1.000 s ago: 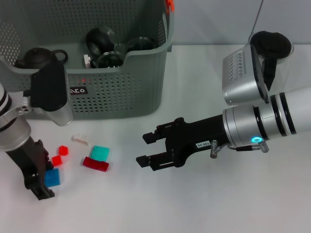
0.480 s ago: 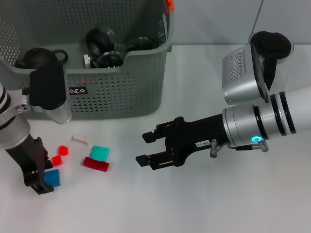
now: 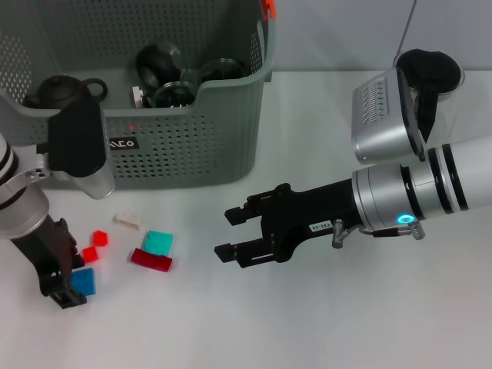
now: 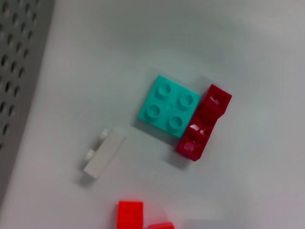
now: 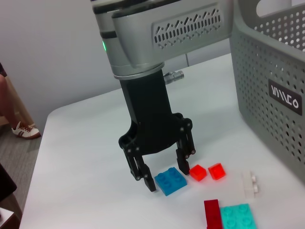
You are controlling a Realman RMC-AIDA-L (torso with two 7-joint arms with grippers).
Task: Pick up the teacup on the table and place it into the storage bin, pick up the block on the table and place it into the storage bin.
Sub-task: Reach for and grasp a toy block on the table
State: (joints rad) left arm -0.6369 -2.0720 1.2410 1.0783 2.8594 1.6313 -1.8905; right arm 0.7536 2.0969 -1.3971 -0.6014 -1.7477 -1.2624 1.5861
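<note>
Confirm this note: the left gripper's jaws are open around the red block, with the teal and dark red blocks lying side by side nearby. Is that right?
Not quite. The left gripper has its open jaws around the blue block, not a red one; the right wrist view shows this. The two small red blocks lie just beside it. The teal block and dark red block do lie side by side.

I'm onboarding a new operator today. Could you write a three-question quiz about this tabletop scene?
1. True or false: the left tool straddles the blue block.
2. Multiple choice: the dark red block lies against which block? A) white B) teal C) blue
3. Fill in: the black teapot sits inside the ____.

Key: 1 true. 2 B, the teal block. 3 storage bin.
</note>
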